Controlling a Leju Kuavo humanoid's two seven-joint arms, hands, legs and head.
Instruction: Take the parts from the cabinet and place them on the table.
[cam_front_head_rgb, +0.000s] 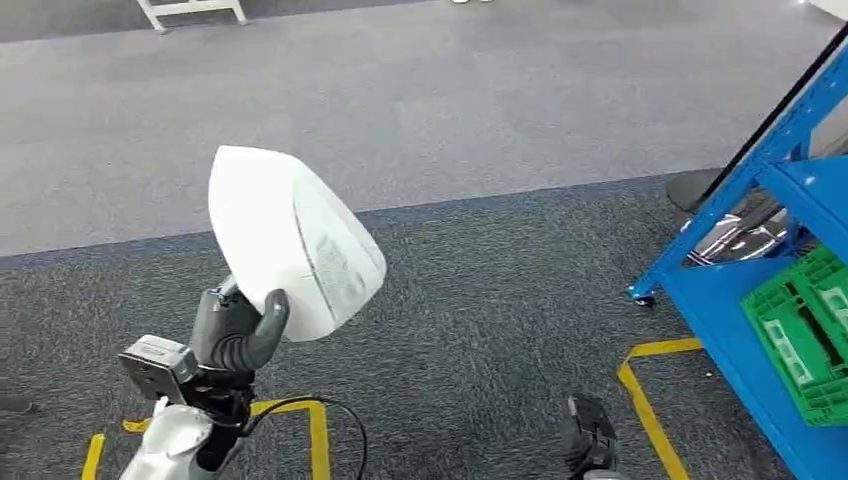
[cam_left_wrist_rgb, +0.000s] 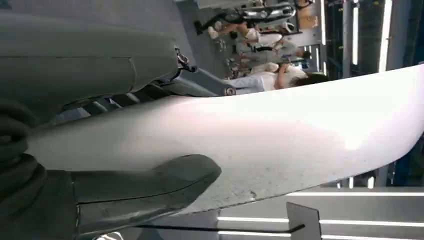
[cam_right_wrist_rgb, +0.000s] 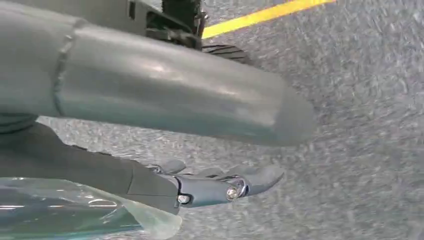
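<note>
My left hand (cam_front_head_rgb: 238, 335) grips a large white curved shell part (cam_front_head_rgb: 290, 240) by its lower edge and holds it up over the carpet. In the left wrist view the thumb (cam_left_wrist_rgb: 145, 185) presses on the white part (cam_left_wrist_rgb: 280, 140). The blue cabinet rack (cam_front_head_rgb: 770, 160) stands at the right, well away from the left hand, with shiny chrome parts (cam_front_head_rgb: 740, 235) beside it. My right hand (cam_front_head_rgb: 590, 435) hangs low near the bottom edge. In the right wrist view this hand (cam_right_wrist_rgb: 150, 100) has its fingers (cam_right_wrist_rgb: 235, 185) stretched out above the carpet, holding nothing.
A green crate (cam_front_head_rgb: 800, 330) sits on the blue shelf (cam_front_head_rgb: 720, 300). Yellow tape lines (cam_front_head_rgb: 650, 400) mark the dark carpet. White frame legs (cam_front_head_rgb: 190, 10) stand far back left. People (cam_left_wrist_rgb: 270, 50) sit in the background. A clear plastic sheet (cam_right_wrist_rgb: 75, 210) lies by the right wrist.
</note>
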